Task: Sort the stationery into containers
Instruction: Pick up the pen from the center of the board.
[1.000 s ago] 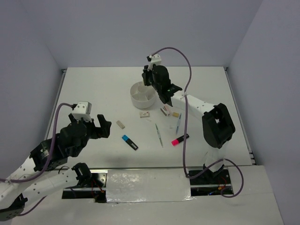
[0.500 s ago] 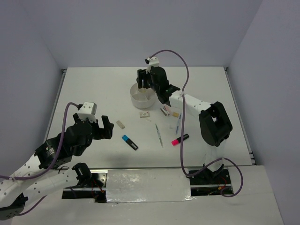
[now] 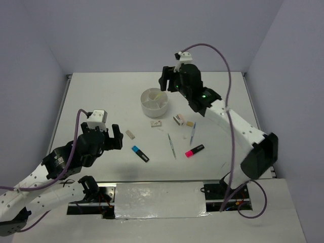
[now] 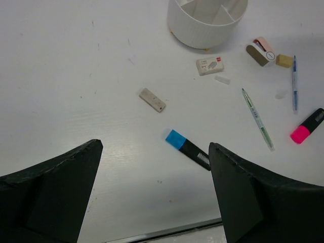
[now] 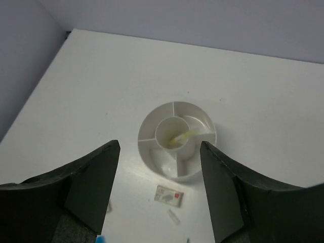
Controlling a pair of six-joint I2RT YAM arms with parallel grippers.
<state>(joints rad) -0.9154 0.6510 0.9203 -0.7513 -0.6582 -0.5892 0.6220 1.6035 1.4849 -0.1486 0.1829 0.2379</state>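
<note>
I see a white counter [image 3: 101, 96] with grey walls on three sides.

My left claw [image 4: 154, 147] hangs over the near-left part of the counter. Its two dark fingers are spread wide, with nothing between them. My right claw [image 5: 158, 146] hangs high above the far middle, also spread wide and empty.

Under the right claw stands a round white organiser cup [image 3: 152, 108], upright, with a centre ring and outer sections. A yellow pen [image 5: 181, 137] lies inside, leaning across the edge of the centre ring. I cannot tell which section holds its tip.

The rest lies loose on the counter, nearer to me than the cup. A blue-and-black highlighter [image 4: 187, 149] lies just ahead of the left claw. A pink-and-black highlighter [image 4: 307, 126] lies well to its right. Between them lies a thin green pen [image 4: 257, 119]. A light-blue pen [image 4: 294, 83] lies just beyond the pink highlighter.

A white labelled eraser [image 4: 210, 65] lies just beside the cup. A beige eraser [image 4: 152, 99] lies apart on the left. A pink-topped eraser [image 4: 262, 50] and a small yellowish block [image 4: 284, 61] lie close together on the right.
</note>
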